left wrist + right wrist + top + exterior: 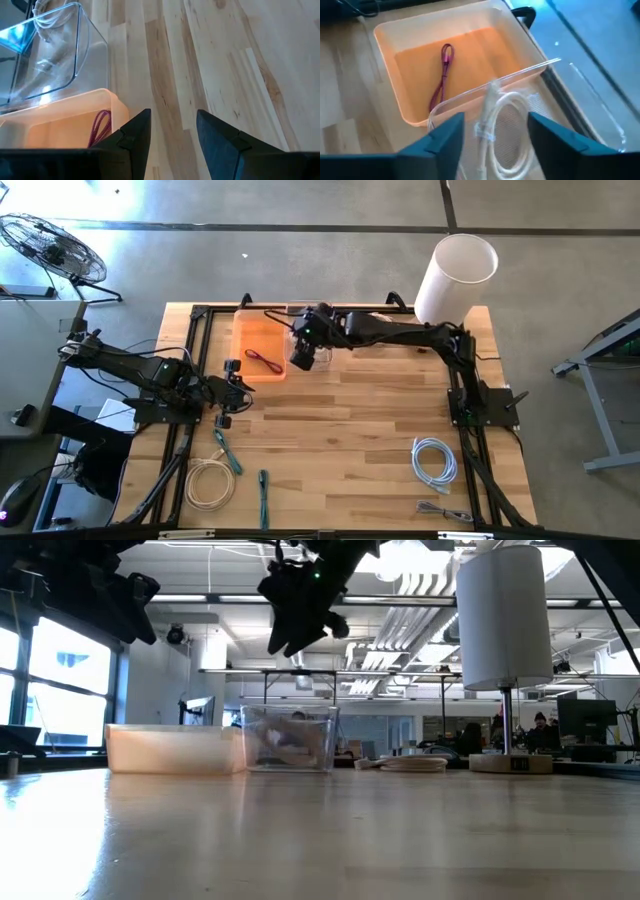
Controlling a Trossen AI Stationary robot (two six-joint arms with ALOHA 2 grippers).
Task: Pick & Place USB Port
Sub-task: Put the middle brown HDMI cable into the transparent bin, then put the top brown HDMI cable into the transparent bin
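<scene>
My right gripper (303, 358) hangs open over a clear container (560, 100) at the table's far side. Inside the container, below the fingers and apart from them, lies a coiled white cable (502, 125). Beside the container stands an orange tray (470, 50) with a purple-red cable (442, 75) flat on its floor. In the low view the right gripper (295, 635) is well above the clear container (290, 740). My left gripper (172, 130) is open with nothing between its fingers, near the table's left edge (228, 395), short of the orange tray (60, 120).
A tall white cylinder (455, 275) stands at the far right corner. A coiled white cable (435, 460) and a grey cable (445, 510) lie near right. A beige coil (208, 485) and two teal cables (228, 452) lie near left. Bare wood spans the middle.
</scene>
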